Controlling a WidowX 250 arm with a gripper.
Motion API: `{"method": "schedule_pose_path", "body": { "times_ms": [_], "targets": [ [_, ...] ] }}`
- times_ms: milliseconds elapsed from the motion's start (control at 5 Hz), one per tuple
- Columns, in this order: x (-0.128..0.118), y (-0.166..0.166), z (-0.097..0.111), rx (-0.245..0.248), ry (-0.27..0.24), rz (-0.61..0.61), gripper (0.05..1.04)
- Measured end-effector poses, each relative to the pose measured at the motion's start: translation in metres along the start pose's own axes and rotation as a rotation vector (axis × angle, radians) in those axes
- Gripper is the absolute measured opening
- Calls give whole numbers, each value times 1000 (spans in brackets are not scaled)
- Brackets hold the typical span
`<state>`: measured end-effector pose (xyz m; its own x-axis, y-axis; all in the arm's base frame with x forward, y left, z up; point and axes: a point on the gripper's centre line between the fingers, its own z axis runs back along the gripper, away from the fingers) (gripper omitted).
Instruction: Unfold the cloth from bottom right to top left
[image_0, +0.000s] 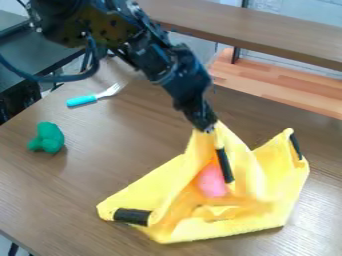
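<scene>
The gripper (208, 127) hangs right of the table's middle, shut on a raised part of the yellow cloth. From its tip the cloth (180, 220) drops in steep folds to the wooden table. Black patches mark the cloth at its lower left corner, its upper right corner and just below the gripper. A pink object (212, 180) shows among the folds under the lifted part, partly covered by cloth.
A green toy (48, 138) sits on the table (113, 170) at the left. A fork with a turquoise handle (83, 101) lies farther back. Wooden shelves (280, 40) run behind the table at the upper right.
</scene>
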<state>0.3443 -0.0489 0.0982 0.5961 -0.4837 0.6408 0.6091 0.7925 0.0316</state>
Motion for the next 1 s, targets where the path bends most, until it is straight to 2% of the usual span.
{"method": "schedule_pose_path", "body": {
  "times_ms": [200,400,800,1000],
  "targets": [
    [-4,22,4,53,-41,163,49],
    [-11,40,7,113,-60,321,49],
    [-29,63,1,183,-85,634,49],
    [-31,70,0,214,-112,738,49]
  ]
}}
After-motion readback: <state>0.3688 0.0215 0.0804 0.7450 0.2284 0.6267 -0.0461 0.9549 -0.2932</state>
